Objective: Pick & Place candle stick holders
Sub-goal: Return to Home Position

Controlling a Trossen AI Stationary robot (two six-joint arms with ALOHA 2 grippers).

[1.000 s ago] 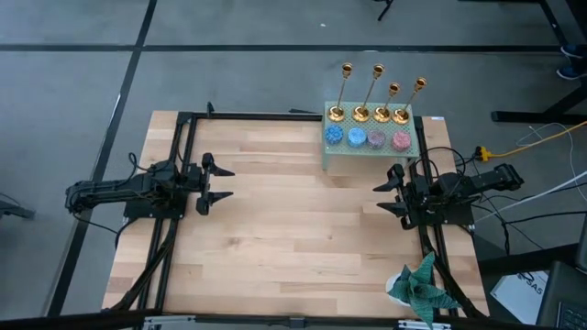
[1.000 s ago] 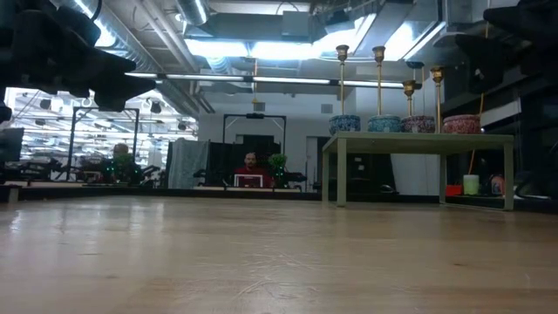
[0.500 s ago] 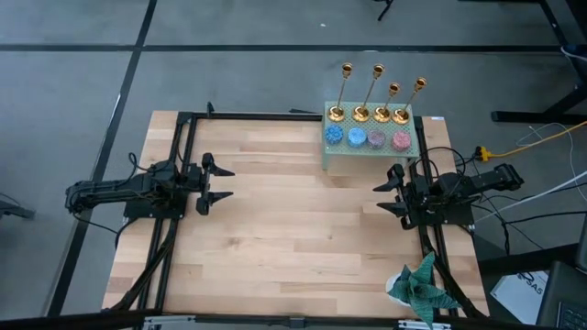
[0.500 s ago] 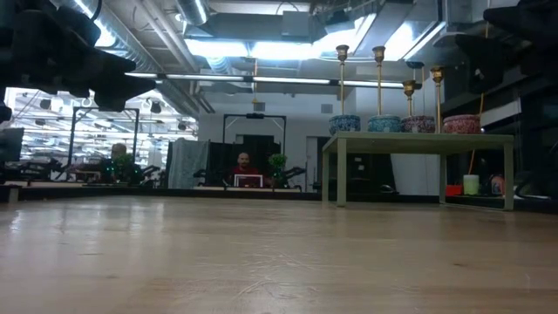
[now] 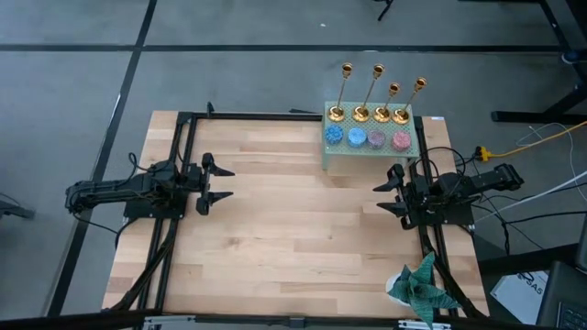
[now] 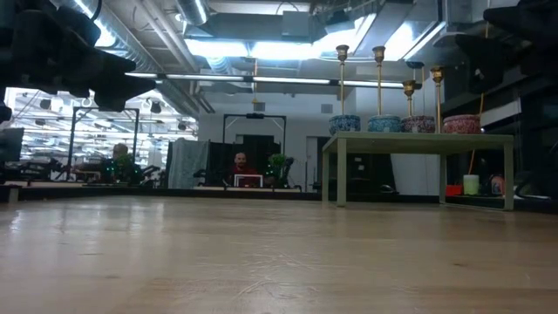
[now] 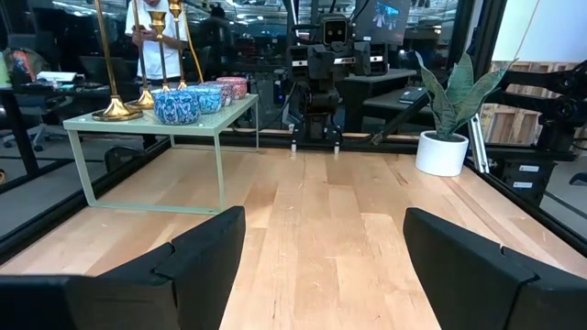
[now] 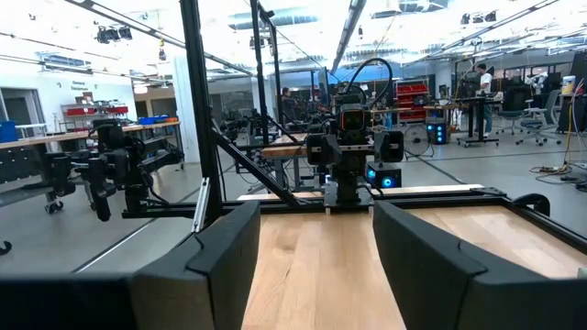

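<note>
Upper right of the high view: four gold candle stick holders stand in a neat row along the far edge of the shelf, bases side by side, stems up.
Heights: over in the low view, the taller pair is on the left of the row and the shorter pair on the right.
Candles: four round scented candles sit in a second row just in front of the holders, running blue, light blue, purple, pink from left to right in the frame.
Shelf: pale green, on thin legs, standing on the bench at its upper right corner.
Left hand: the left hand sits at middle left of the high view, over the bench's left side. Its fingers are spread wide, and only wood shows between them in the wrist view.
Right hand: the right hand sits at middle right, just below the shelf in the frame. It is spread open too and points across at its partner.
Between the hands: they are well apart, with a broad stretch of bench between them.
Lower right corner: a green plant in a white pot stands at the bench edge.
Background, centre of the low view: a person in a red top is far off in the room.
</note>
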